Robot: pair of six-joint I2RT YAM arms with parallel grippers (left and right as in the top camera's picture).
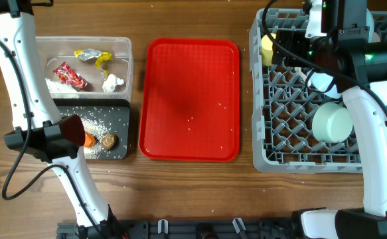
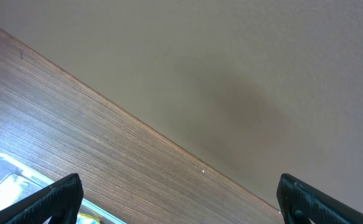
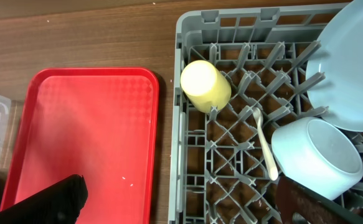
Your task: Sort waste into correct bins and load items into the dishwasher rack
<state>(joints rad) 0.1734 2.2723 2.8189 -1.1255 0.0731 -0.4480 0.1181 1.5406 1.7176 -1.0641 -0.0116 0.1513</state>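
The clear tub (image 1: 128, 60) holds the red wrapper (image 1: 69, 75), the silver-yellow wrapper (image 1: 92, 56) and the white tissue (image 1: 113, 83). The black tray (image 1: 123, 113) holds rice (image 1: 100, 123), the carrot (image 1: 89, 139) and the brown lump (image 1: 108, 141). The grey rack (image 1: 259, 99) holds the yellow cup (image 3: 205, 85), white spoon (image 3: 265, 143), light blue plate (image 3: 349, 62) and mint bowl (image 1: 331, 123). The pink cup is out of view. My left gripper (image 2: 180, 183) is open and empty past the clear tub, out of the overhead view. My right gripper (image 3: 180, 186) is open and empty above the rack's left edge.
The flat red tray (image 1: 192, 99) lies between the bins and the rack, with a few rice grains on it. My right arm covers the rack's far side in the overhead view. The left wrist view shows bare wood table and a wall.
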